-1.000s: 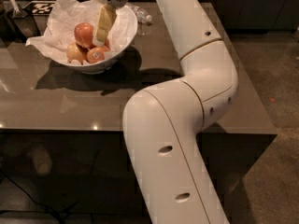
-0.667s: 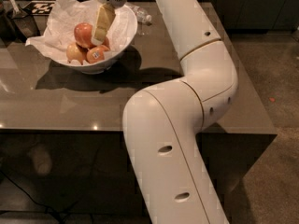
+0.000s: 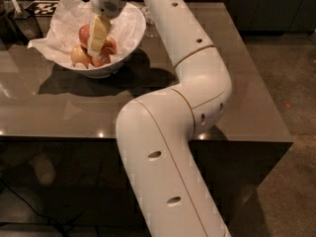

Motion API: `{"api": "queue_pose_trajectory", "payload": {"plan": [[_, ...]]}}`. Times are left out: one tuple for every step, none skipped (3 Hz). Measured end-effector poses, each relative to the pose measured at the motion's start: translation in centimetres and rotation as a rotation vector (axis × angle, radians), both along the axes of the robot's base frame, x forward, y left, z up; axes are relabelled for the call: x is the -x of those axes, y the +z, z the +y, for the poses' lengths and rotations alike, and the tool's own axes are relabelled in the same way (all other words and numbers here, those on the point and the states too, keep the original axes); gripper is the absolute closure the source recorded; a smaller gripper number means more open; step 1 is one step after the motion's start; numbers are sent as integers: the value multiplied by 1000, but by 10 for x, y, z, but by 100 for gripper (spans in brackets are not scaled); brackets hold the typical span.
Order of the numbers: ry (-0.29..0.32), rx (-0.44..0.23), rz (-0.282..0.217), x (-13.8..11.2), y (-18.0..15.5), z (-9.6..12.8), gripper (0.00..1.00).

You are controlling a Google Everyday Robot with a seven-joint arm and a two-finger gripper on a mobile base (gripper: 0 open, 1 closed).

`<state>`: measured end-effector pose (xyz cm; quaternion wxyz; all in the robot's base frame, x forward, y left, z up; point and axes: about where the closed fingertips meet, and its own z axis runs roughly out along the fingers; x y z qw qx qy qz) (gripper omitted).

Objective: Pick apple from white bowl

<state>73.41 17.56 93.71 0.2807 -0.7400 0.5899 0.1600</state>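
Observation:
The white bowl stands at the table's far left, lined with crumpled white paper. In it lies the apple, large and red-orange, at the back left. A smaller orange-red apple with a sticker and a yellowish apple lie in front of it. My gripper points down into the bowl, just right of the apple and above the smaller ones, partly hiding another red apple.
The bowl sits on a glossy brown table whose front edge runs across the middle of the view. A dark object stands at the far left behind the bowl. My arm arches over the table's right half.
My gripper has moved down and a little left, deeper into the bowl, closer to the apples. The bowl and apples have not moved.

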Motion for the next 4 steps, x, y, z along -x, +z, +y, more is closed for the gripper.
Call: {"api": "queue_pose_trajectory", "payload": {"plan": [[4, 18, 5, -2, -8, 5, 0], [-4, 40, 4, -4, -13, 3, 0], [-24, 60, 10, -8, -19, -9, 0], [-27, 43, -6, -16, -22, -11, 0]]}}
